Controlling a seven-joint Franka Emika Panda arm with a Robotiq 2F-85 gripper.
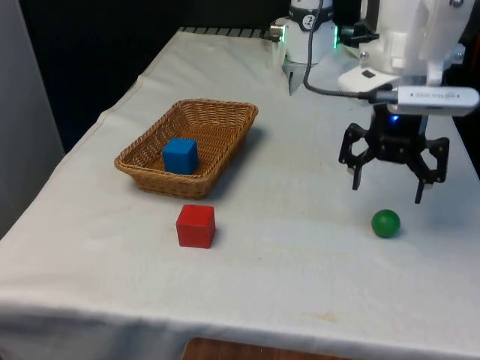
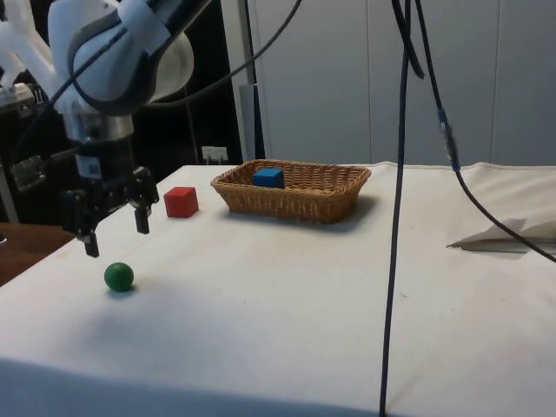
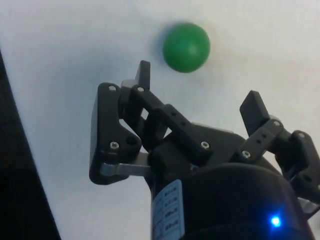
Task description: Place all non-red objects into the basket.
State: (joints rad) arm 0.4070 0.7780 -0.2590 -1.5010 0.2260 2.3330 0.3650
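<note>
Blue cube (image 1: 180, 155) inside wicker basket (image 1: 225, 114); red cube (image 1: 196, 226) just beside; open pincer (image 1: 389, 192) above green ball (image 1: 385, 223) on counter (image 1: 285, 262).

Your gripper (image 1: 392, 191) hangs with its jaws spread and nothing between them, the green ball directly beneath. The green ball (image 1: 385, 223) sits below the fingertips, apart from both. The red cube (image 1: 196, 226) and basket (image 1: 150, 174) stand well clear to one side.

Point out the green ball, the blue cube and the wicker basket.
green ball (image 1: 385, 223): front view, middle of the ball.
blue cube (image 1: 180, 156): front view, its near face, inside the basket.
wicker basket (image 1: 217, 109): front view, far rim.
</note>
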